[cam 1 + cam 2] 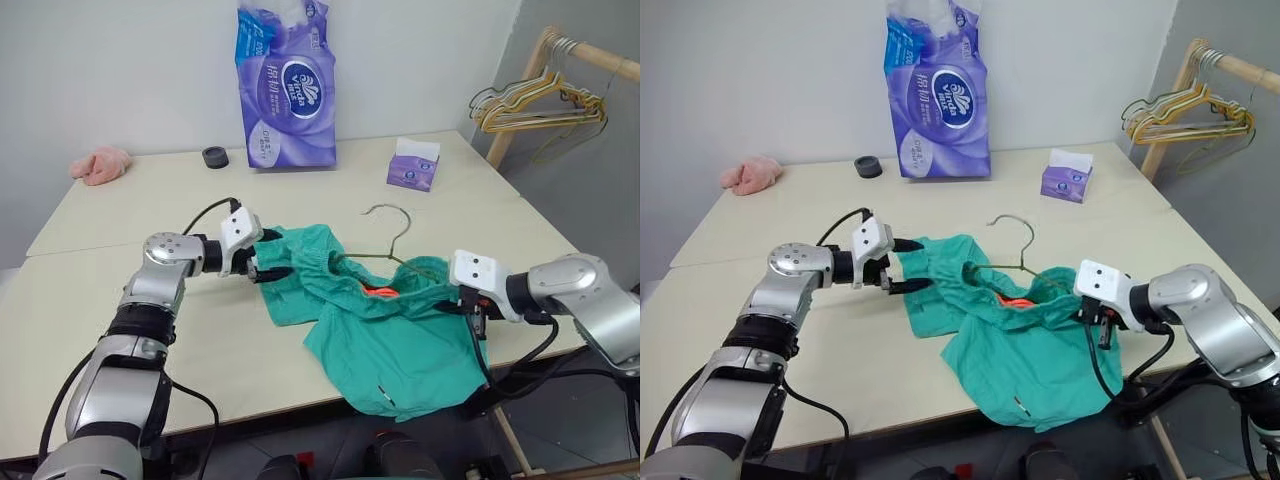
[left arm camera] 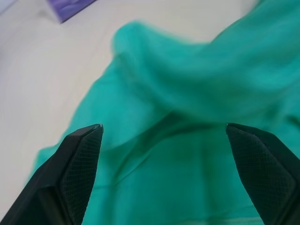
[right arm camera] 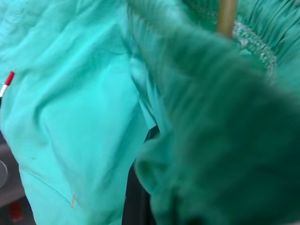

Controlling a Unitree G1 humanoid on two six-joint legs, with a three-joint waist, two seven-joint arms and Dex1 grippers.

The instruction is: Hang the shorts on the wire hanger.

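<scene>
The teal-green shorts (image 1: 390, 335) lie crumpled at the table's front middle, one leg draped over the front edge. The wire hanger (image 1: 392, 216) stands with its hook in the air above the shorts' waistband; its lower wire runs inside the cloth, and a short stretch of the wire hanger (image 3: 226, 16) shows by the waistband. My left gripper (image 1: 274, 255) is open at the shorts' left edge, and the cloth (image 2: 178, 93) lies just beyond its fingertips (image 2: 89, 140). My right gripper (image 1: 472, 318) is shut on the shorts' right side, where the waistband is bunched and lifted; its fingers show at the cloth's edge.
At the back of the table (image 1: 130, 230) stand a purple tissue pack (image 1: 286, 90), a small tissue box (image 1: 413, 166), a black tape roll (image 1: 215, 157) and a pink cloth (image 1: 100, 165). A wooden rack with bunched hangers (image 1: 540, 105) stands at the right.
</scene>
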